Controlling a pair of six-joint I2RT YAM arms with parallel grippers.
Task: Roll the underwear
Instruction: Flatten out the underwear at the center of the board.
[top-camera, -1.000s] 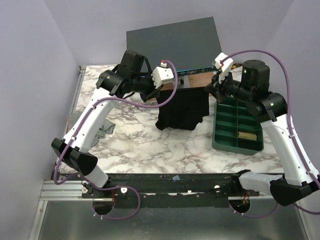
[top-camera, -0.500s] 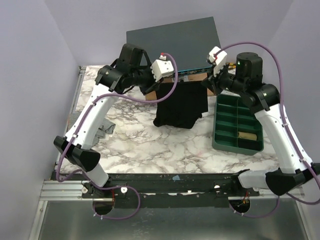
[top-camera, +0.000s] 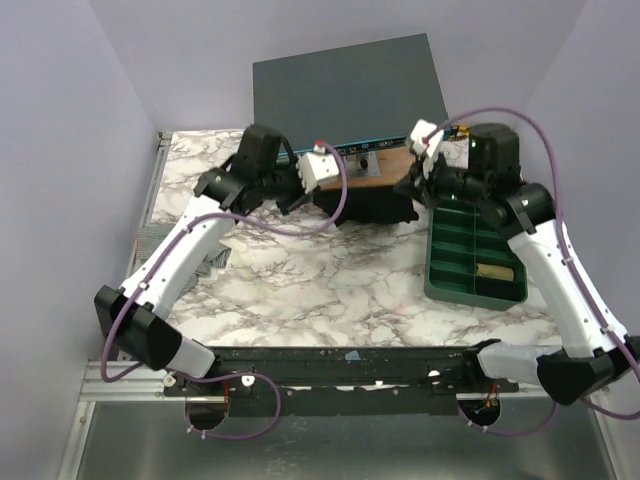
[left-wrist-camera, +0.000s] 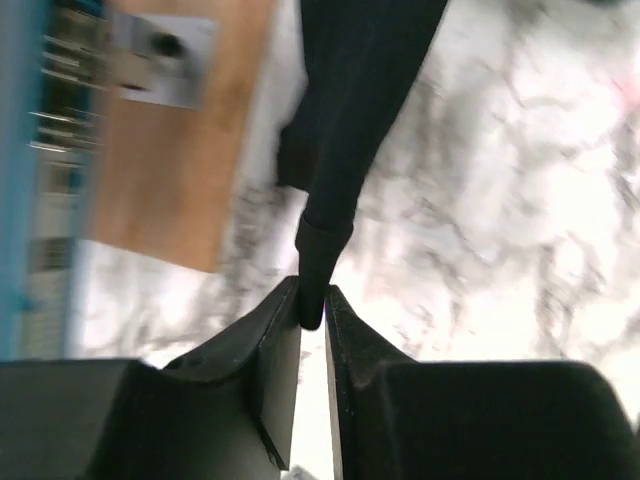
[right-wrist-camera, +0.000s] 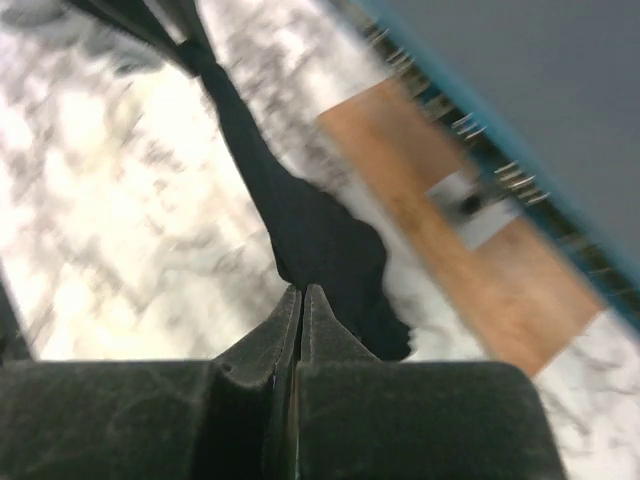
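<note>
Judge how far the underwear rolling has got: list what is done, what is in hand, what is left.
Done: both grippers grip the black underwear, the left gripper pinching one edge, the right gripper the other. In hand: the cloth is drawn out between them at the far side of the marble table. Left: no roll shows yet, so laying it flat and rolling it remain.

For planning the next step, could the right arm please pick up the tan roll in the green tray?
Probably not yet: the right claw is shut on the black underwear, though the roll lies uncovered nearby.
</note>
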